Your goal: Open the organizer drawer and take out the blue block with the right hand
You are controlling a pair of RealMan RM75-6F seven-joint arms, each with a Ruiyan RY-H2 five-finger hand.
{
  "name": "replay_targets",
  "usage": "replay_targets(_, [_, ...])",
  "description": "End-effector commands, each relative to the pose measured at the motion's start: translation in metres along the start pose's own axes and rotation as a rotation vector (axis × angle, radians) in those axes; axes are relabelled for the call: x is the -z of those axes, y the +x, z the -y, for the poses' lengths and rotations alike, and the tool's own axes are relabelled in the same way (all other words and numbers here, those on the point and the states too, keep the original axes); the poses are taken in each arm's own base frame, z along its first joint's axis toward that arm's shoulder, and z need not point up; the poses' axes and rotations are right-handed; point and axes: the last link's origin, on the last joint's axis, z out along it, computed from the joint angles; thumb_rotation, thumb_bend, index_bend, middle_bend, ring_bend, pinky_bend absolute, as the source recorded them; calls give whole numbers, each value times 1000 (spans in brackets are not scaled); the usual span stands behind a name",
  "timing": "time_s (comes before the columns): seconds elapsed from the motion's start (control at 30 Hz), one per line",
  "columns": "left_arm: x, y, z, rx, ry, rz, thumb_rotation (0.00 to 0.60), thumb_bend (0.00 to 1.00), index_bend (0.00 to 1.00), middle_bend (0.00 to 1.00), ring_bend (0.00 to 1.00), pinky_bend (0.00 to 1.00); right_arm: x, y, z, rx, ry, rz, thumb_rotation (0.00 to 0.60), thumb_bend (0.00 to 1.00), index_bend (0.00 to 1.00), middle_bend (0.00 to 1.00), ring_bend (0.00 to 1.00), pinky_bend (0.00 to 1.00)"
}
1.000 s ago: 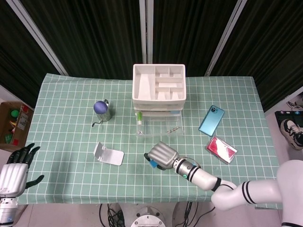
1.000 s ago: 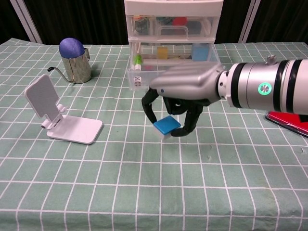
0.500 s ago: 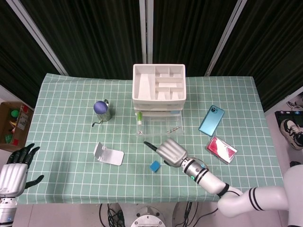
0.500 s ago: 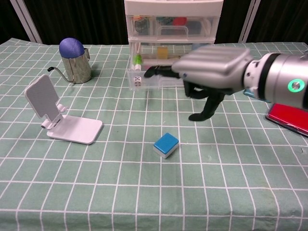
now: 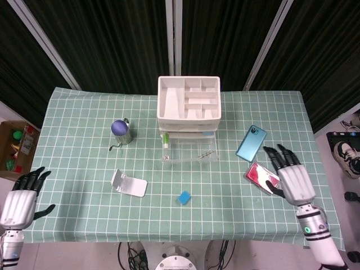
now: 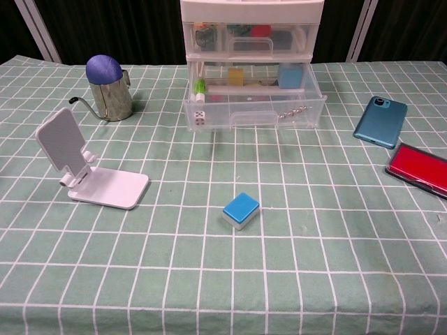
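Observation:
The blue block (image 5: 184,197) (image 6: 241,210) lies alone on the green checked cloth, in front of the organizer. The white organizer (image 5: 188,105) (image 6: 251,31) stands at the table's back middle with its lower clear drawer (image 5: 189,152) (image 6: 255,112) pulled out; small items lie inside it. My right hand (image 5: 293,181) hovers open, fingers spread, at the table's right side over the red case, far from the block. At the far left, off the table edge, my left hand (image 5: 21,197) is open. Neither hand shows in the chest view.
A metal cup with a blue ball (image 5: 121,130) (image 6: 108,87) stands left of the organizer. A white phone stand (image 5: 127,184) (image 6: 87,167) sits left of the block. A teal phone (image 5: 251,143) (image 6: 380,121) and a red case (image 5: 262,176) (image 6: 421,167) lie on the right.
My right hand let go of the blue block, rose, and swung away to the right side of the table. The block stays on the cloth. The left hand barely moved.

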Motion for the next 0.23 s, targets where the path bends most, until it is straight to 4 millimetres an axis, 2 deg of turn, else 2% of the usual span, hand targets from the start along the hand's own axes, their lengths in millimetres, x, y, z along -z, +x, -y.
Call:
replay_targets(0.03, [0,0,-2,0,0,-1,600,0,155,109,130,178,37,1,-33,-38,-82,-8,600,153,0,38,0,0])
replay_targets(0.13, [1,-1,-3,-1,1,-1,600,0,155,109,130,178,47,0,-43,-63,-96,-5,600,153,0,34,0,0])
replay_targets(0.23, [1,-1,-3,-2,5,2,600,0,155,109,130,178,48,-1,-44,-67,-85,-13,600,153,0,30,0,0])
